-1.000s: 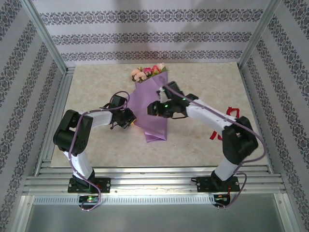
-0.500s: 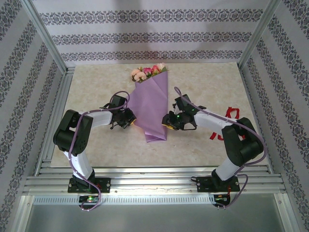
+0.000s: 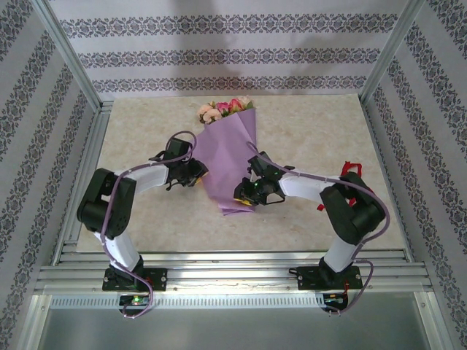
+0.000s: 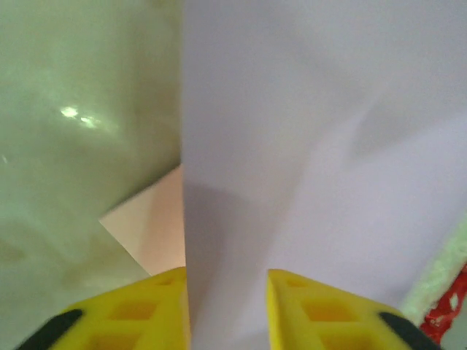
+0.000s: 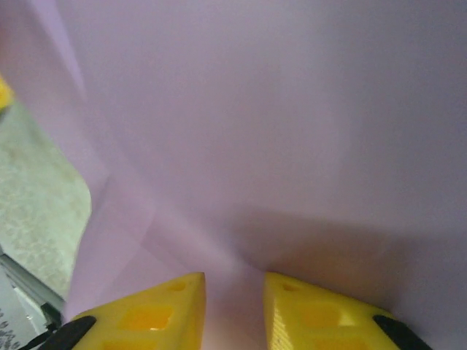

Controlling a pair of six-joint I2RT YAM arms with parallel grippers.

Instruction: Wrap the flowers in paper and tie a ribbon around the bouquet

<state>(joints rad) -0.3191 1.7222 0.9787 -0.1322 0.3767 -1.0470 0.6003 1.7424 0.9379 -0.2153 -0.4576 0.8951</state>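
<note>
The bouquet (image 3: 232,157) lies mid-frame; it is likely light, and its thin paper (image 4: 328,146) crease-prone, so grip low at the narrow end. The left gripper (image 4: 226,281) gapes astride a paper edge. The right gripper (image 5: 233,281) straddles the wrap, perhaps pinching; I cannot tell.

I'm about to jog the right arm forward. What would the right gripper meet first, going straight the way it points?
The purple paper of the bouquet. It spreads right ahead of the right gripper and runs into the gap between its parted jaws. I can't tell how near the sheet is.
</note>
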